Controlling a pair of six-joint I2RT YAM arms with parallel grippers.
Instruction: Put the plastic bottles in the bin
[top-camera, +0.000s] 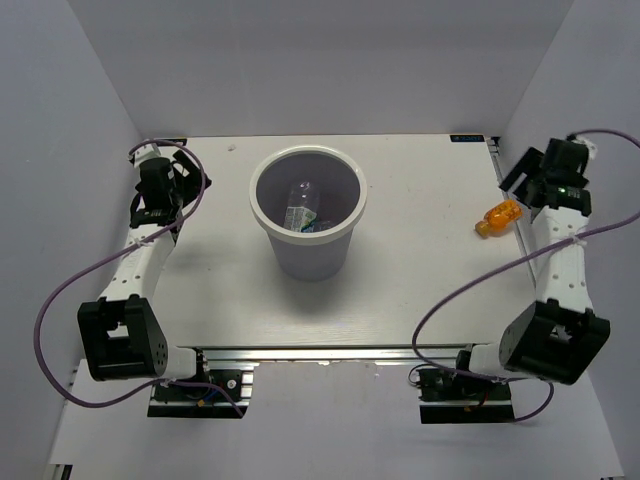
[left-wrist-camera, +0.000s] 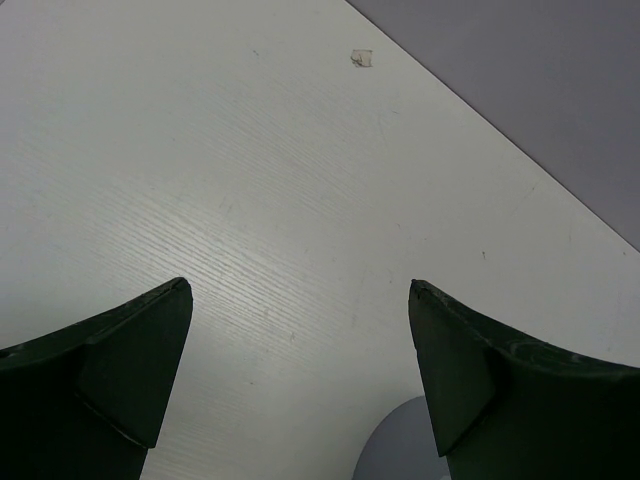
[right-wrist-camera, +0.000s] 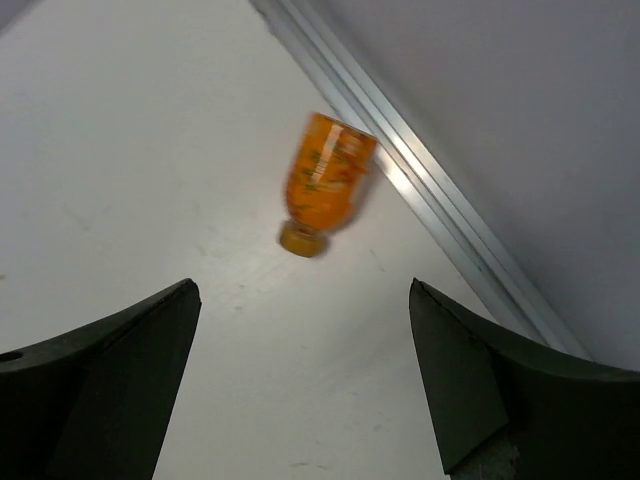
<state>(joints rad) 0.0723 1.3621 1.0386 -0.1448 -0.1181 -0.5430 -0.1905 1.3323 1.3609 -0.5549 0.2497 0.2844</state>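
We see the white bin (top-camera: 308, 151) standing upright near the middle of the table (top-camera: 420, 290), with a clear bottle (top-camera: 299, 203) lying inside it. At three o'clock from the bin, well apart, an orange bottle (top-camera: 498, 217) lies on its side, cap toward eight o'clock. The right gripper (top-camera: 522, 176) hangs near it at one o'clock, holding nothing. The left gripper (top-camera: 183, 163) is at ten o'clock from the bin.

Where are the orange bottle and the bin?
orange bottle (right-wrist-camera: 325, 178): right wrist view, middle of its body.
bin (top-camera: 310, 262): top external view, near outer wall below the rim.
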